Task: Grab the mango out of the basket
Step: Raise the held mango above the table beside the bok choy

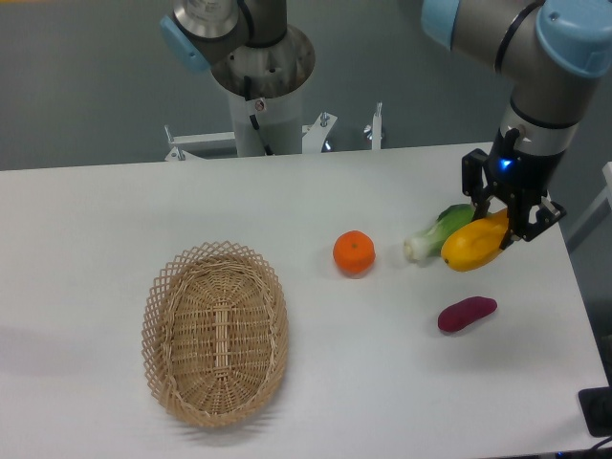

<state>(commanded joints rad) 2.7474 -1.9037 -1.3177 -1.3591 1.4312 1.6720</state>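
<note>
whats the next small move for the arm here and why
Probably keep the hand shut and carry the mango a little higher, holding it steady. The mango is gripped off the table, the basket sits empty far to the side, and the leafy green vegetable and purple sweet potato lie close below.

Basket [215,332] left; orange [354,253] centre; mango [475,246] in claw [505,225] right, above sweet potato [467,314].
</note>
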